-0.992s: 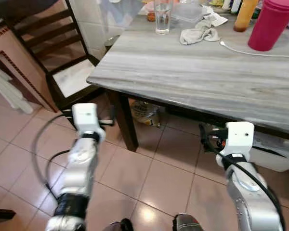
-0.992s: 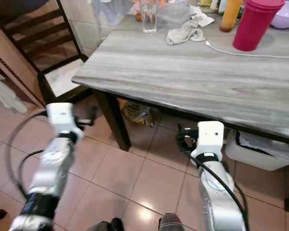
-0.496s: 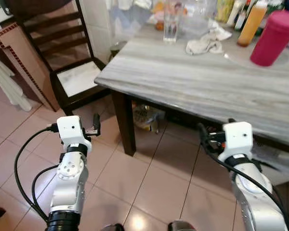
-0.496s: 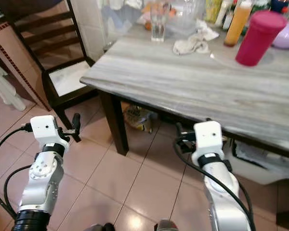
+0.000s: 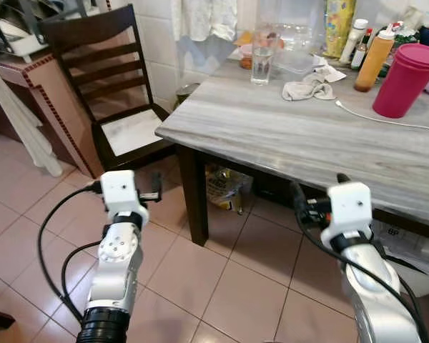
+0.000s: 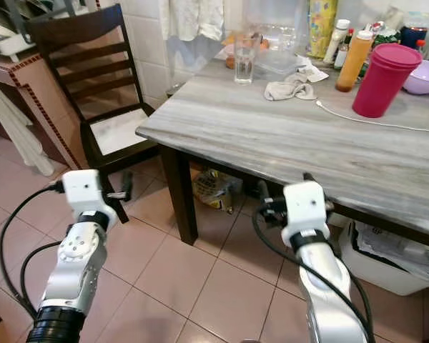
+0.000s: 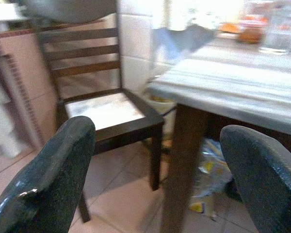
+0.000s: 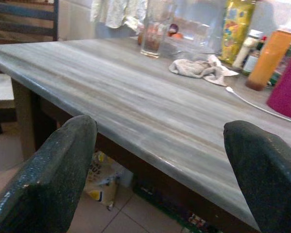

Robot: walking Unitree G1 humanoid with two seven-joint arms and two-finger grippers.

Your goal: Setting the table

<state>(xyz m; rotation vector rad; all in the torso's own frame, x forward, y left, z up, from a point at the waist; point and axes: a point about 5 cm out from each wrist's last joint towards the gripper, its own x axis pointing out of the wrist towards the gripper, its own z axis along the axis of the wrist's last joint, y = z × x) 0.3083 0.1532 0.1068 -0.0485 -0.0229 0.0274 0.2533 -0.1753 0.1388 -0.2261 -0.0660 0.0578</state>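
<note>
- Both jaws stand spread and hold nothing: the left gripper [image 7: 155, 160] hangs just above desk height near the desk's corner, the right gripper [image 8: 160, 170] sits just above and in front of the desk's near edge.
- Grey wood-grain desk [image 5: 293, 136] lies ahead, at 12 o'clock of the right gripper.
- Drinking glass [image 5: 262, 63] stands at the far edge, about 11 o'clock; a crumpled cloth [image 5: 307, 88] lies just right of it.
- Magenta cup [image 5: 405, 80] and orange bottle [image 5: 372, 52] stand at 1 o'clock, with a white cable [image 5: 386, 121] in front.
- Dark wooden chair [image 5: 121, 107] stands at 10 o'clock of the left gripper.

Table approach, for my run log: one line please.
stage: approach | left gripper: open | right gripper: open | table: ahead | holding: nothing
</note>
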